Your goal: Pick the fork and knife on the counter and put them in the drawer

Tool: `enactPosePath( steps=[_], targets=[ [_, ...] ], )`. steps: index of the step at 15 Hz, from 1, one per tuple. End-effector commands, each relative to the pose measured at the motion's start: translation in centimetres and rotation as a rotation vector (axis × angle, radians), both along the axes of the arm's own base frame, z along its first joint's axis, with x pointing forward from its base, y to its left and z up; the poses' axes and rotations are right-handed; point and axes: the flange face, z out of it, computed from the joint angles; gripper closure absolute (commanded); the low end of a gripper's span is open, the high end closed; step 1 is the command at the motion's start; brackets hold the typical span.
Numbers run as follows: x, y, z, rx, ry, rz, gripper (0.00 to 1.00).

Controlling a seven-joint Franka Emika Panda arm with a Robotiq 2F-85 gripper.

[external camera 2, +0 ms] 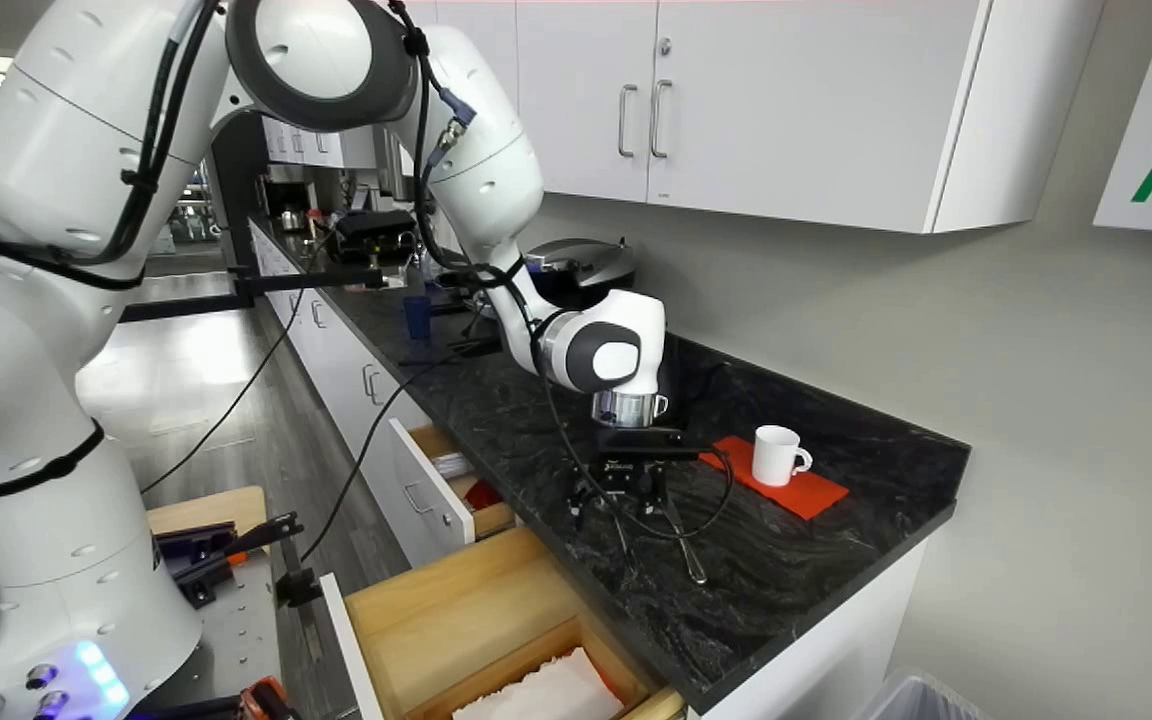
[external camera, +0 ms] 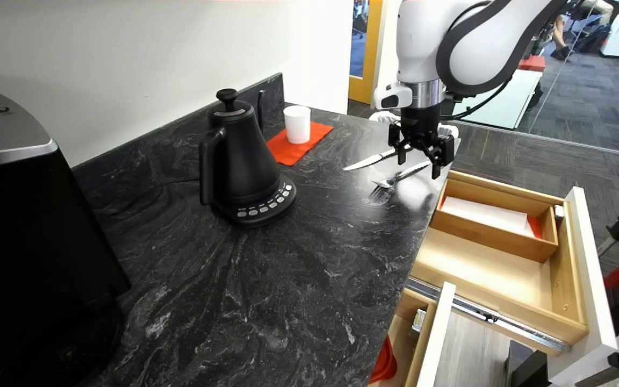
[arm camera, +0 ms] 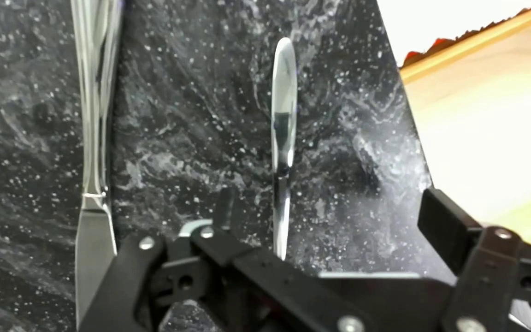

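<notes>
I have my fingers spread wide, pinching nothing, and in the wrist view they stand on either side of the table fork, whose handle runs down the middle of the frame before its head goes out of sight beneath me. The table knife lies well apart from it along the left of the frame, handle at the top, blade lower down. Both rest on the black, pale-streaked worktop, so I judge that neither has been put away yet; the light-wood drawer stands open at the lower right in an exterior view. I take the fork to be my likely first pick. It should be light, stiff and hard to damage, but the polished metal looks slippery, and lying low it offers me only thin edges. I would go right down to the worktop and squeeze the handle across its width, towards the neck, so that the head does not dip or swing. How far above the surface my tips hang I cannot tell. The knife will probably feel heavier; I'd want its thicker handle close to the collar, near the balance, and leave the thin blade alone.
</notes>
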Motion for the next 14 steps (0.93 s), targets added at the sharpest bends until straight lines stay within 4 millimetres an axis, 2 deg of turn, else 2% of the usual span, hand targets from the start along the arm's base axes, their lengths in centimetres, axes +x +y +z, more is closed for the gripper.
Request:
enactPosePath(
  steps=[1, 9, 14],
  targets=[
    [-0.1, 0.0, 0.5, 0.005, -0.035, 0.066, 0.00],
    [0.8, -1.4, 0.5, 0.010, -0.169, 0.082, 0.00],
    [0.9, -1.1, -0.5, 0.028, -0.195, 0.069, 0.00]
  ],
)
